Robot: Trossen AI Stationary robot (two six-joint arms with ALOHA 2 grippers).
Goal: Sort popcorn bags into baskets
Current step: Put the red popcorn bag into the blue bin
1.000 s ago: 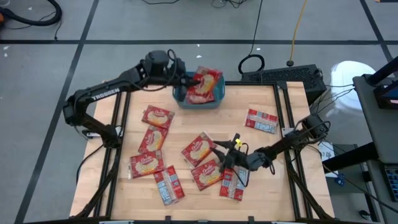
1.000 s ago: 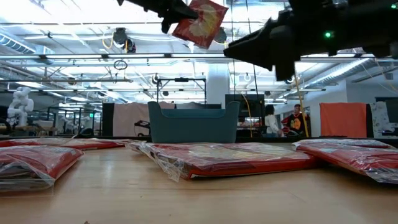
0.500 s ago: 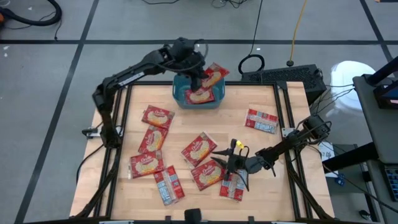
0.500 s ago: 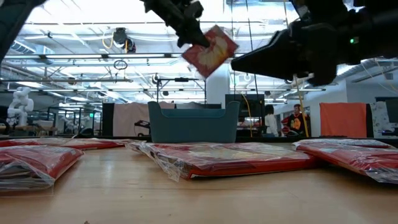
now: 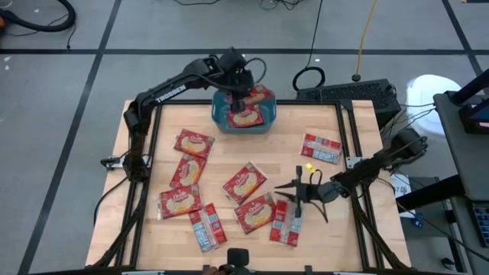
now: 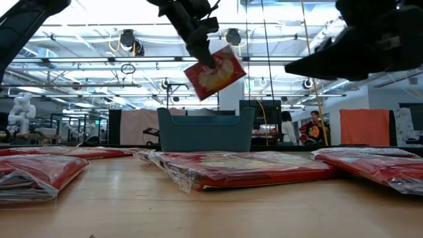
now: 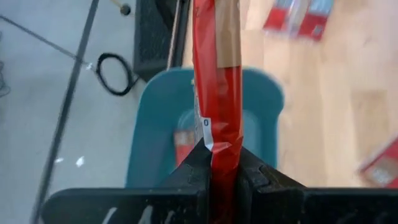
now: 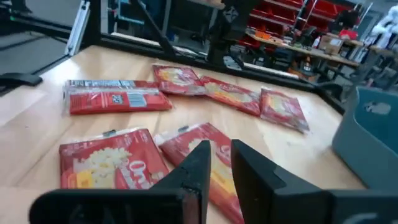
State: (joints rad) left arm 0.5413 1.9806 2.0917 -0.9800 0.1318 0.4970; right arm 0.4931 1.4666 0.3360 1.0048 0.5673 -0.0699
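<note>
Wooden tabletop (image 5: 153, 164): left gripper (image 7: 224, 163) clamps flat red popcorn bag (image 7: 217, 81) above teal plastic tub (image 5: 243, 124); right gripper (image 8: 220, 163) fingers narrow, holding nothing.

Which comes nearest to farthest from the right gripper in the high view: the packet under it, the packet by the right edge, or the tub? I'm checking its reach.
Measured from the right gripper:
1. Packet under it, near the table's front edge.
2. Packet by the right edge, farther back on the right.
3. Teal tub, at the back edge, where the left gripper holds a packet.
</note>
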